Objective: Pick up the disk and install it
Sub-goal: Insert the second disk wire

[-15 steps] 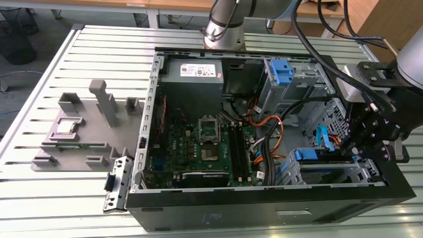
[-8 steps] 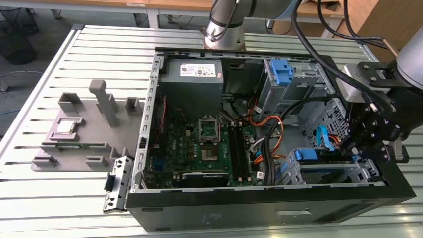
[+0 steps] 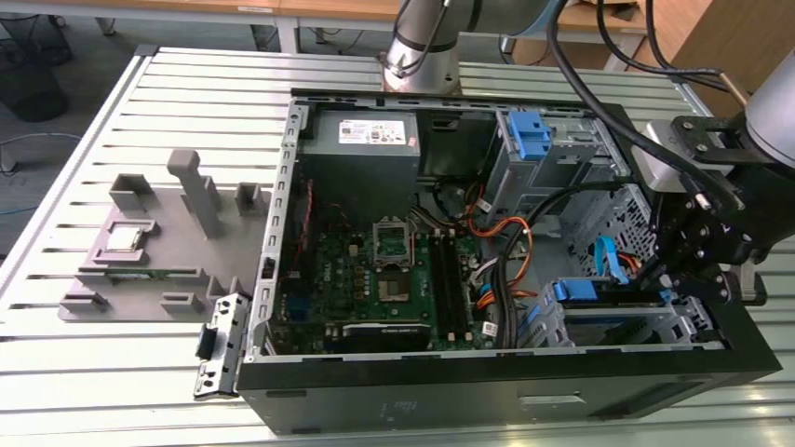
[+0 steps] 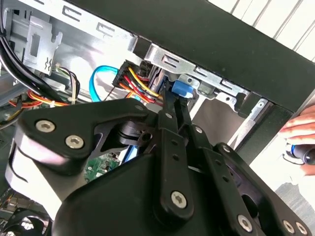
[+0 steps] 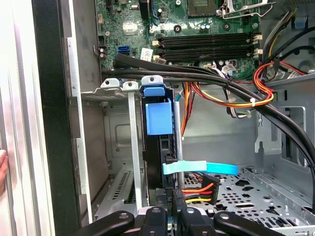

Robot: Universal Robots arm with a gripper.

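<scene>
First wrist view: black gripper (image 5: 170, 216) fingers are pinching the blue-railed silver disk (image 5: 160, 147), seating it in the metal bay (image 5: 120, 137); it likely needs pressing home.

Only the print "DELL" on the green motherboard comes through legibly. The white sticker (image 3: 376, 133) on the grey power supply (image 3: 364, 142), at the computer case's (image 3: 497, 372) far end, carries lines too small to read.

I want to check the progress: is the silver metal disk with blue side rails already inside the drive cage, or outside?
Inside: the disk stands on edge between the grey metal cage walls.
</scene>
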